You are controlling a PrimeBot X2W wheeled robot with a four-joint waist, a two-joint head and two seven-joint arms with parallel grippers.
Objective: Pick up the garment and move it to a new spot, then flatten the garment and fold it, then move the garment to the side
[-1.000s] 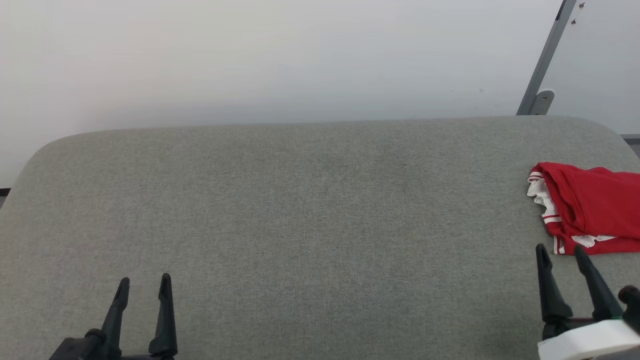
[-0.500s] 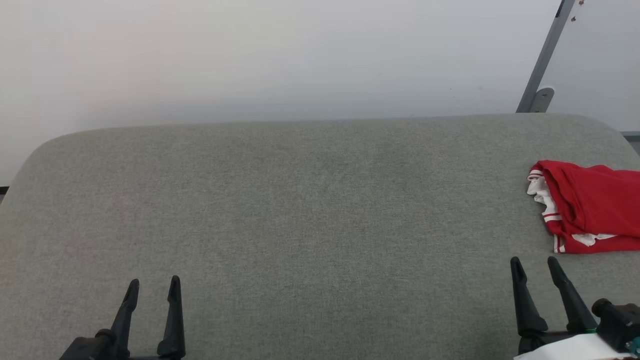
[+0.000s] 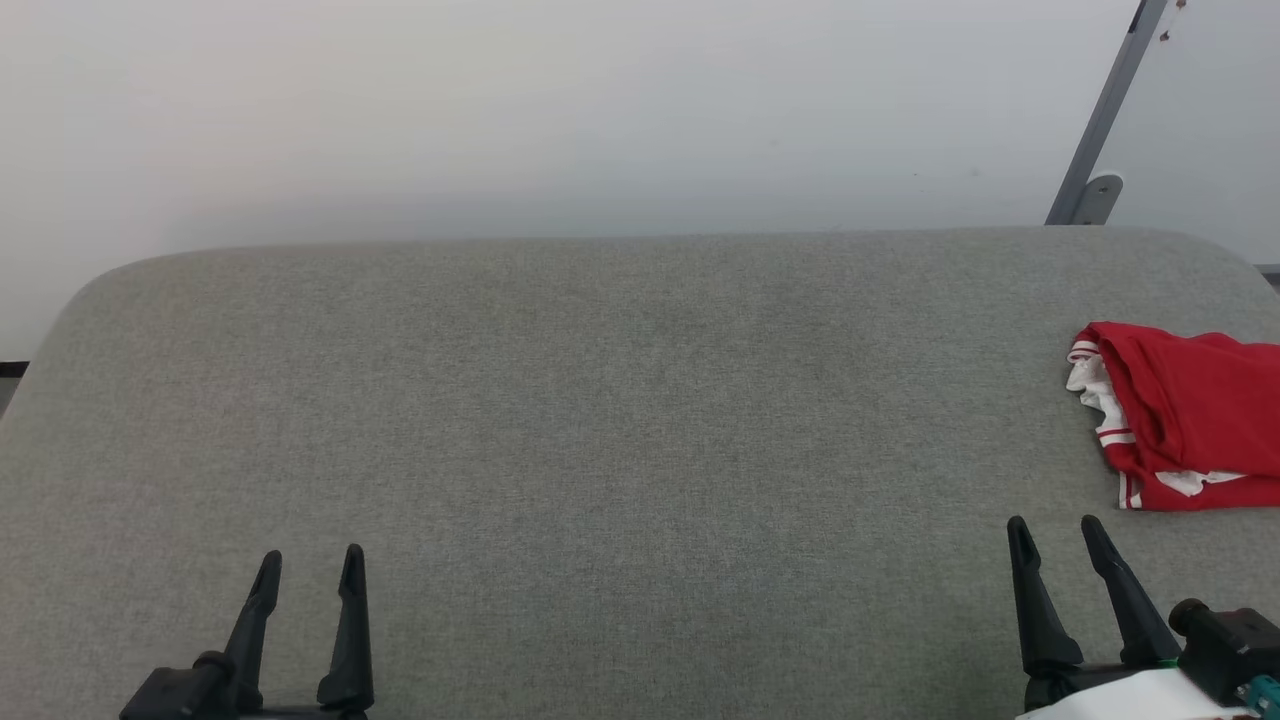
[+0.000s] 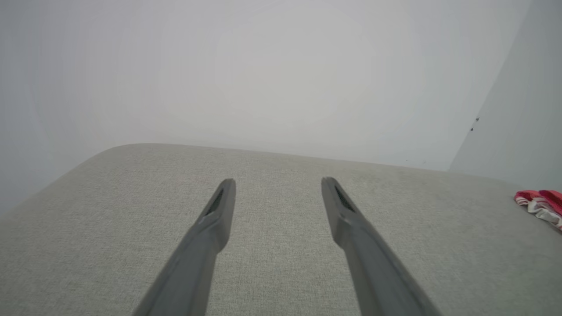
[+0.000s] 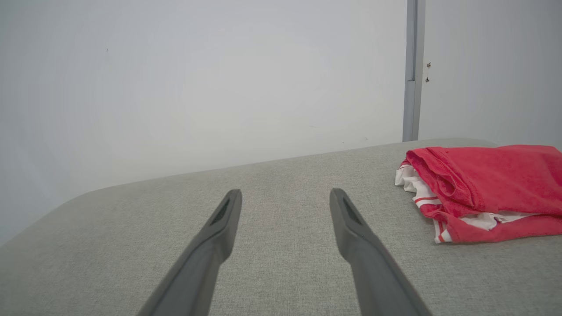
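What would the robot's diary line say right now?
shirt: folded, right end of surface | left gripper: open, empty | right gripper: open, empty, short of shirt

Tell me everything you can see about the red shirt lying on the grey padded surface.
The red thin-fabric T-shirt with white, stripe-edged sleeves lies folded in a loose, rumpled bundle at the right end of the grey woven padded surface, cut off by the head view's right edge. White sleeve cloth pokes out at its left side and under the front fold. Only the surface touches it; the open right gripper sits apart, nearer the robot.
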